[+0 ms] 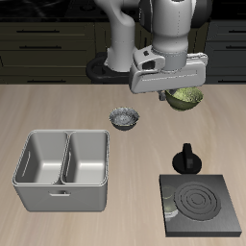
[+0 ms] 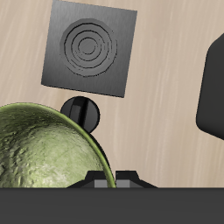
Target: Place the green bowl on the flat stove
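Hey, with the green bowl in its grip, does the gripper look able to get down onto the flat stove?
Probably yes. The gripper holds the green bowl lifted, and the flat stove lies bare; only the stove's black knob stands between, low enough to pass over.

A grey-silver patterned bowl [image 1: 124, 117] sits mid-table [image 1: 58, 106]. Nearer the table's front edge stands a double-basin grey metal tray [image 1: 63, 169]. The stove's black knob rests apart from both.
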Robot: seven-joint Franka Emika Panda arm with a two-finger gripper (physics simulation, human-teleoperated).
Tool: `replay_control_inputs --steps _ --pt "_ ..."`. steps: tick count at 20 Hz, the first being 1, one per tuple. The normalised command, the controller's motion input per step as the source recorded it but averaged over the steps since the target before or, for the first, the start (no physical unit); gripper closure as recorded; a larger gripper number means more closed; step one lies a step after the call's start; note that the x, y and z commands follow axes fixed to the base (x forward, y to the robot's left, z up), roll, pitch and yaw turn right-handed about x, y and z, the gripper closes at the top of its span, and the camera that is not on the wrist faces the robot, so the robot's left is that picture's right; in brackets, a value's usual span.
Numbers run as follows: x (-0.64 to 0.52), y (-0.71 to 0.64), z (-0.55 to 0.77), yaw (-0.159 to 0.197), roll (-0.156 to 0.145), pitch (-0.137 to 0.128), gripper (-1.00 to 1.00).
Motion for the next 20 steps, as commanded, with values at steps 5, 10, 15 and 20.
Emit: replay_control_inputs --steps 5,10,15,20 --pt "0.46 0.03 0.01 -0.015 0.023 -0.002 1.0" --pt "0.48 -0.04 -0.04 0.018 -0.014 -0.001 1.0" --pt "0.44 -0.01 -0.05 0.014 -0.019 0.01 1.0" --pt "0.46 0.06 0.01 0.01 0.044 -0.015 1.0"
